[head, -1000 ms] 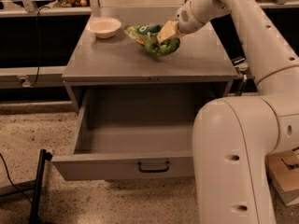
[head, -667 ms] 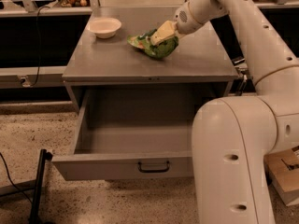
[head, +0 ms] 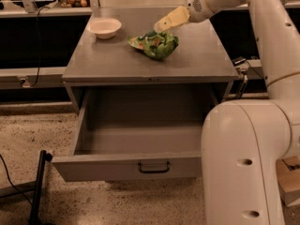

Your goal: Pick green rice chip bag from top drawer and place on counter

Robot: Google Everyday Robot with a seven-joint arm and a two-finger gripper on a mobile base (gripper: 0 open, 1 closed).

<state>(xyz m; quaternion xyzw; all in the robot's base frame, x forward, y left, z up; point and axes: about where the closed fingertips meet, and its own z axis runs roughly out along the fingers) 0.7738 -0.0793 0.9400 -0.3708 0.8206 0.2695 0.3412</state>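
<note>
One bag [head: 156, 44] lay on the counter [head: 201, 55], near the bowl [head: 105, 27], with the drawer [head: 126, 165] open below. The gripper [head: 159, 27] sat at the bag's top edge; it was open and had no hold of it. Placing looked all but done, I judged: next, lift clear.

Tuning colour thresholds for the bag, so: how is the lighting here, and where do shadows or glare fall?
Camera view: dim, warm, orange-tinted light; the green rice chip bag stands out green on the dull counter, without glare; the open top drawer darkens toward its back wall; the gripper, tinted yellowish, sits at the bag's upper edge.
</note>
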